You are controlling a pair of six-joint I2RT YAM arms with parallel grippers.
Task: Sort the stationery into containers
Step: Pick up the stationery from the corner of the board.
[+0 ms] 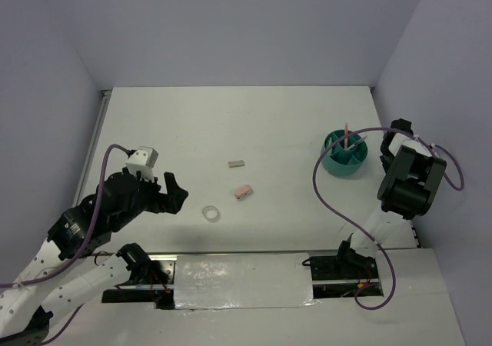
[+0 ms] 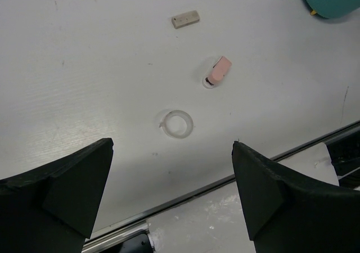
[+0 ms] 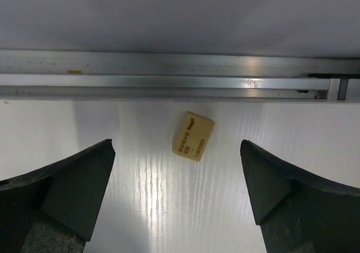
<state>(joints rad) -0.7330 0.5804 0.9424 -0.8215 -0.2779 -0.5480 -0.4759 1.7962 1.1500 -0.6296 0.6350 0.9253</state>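
The left gripper (image 2: 172, 147) hangs above the white table (image 1: 192, 131), its black fingers spread wide and holding nothing. Just beyond it lies a clear tape ring (image 2: 176, 123), then a small pink block (image 2: 218, 71), then a flat greyish-tan block (image 2: 185, 19). Far to the right stands the round teal plastic organiser (image 1: 338, 166), with a thin pink pen (image 1: 347, 133) upright inside. The right gripper (image 3: 176, 147), also spread and empty, hovers over a tan printed eraser (image 3: 194, 135) beside an aluminium rail (image 3: 112, 78).

On the white table (image 1: 231, 123) we see a grey block (image 1: 237, 163), a pink stapler (image 1: 244, 192) and a clear tape ring (image 1: 211, 213) near the middle. A teal organiser (image 1: 344, 154) stands at right, and a tan eraser (image 3: 193, 135) lies near the metal rail (image 3: 169, 78).
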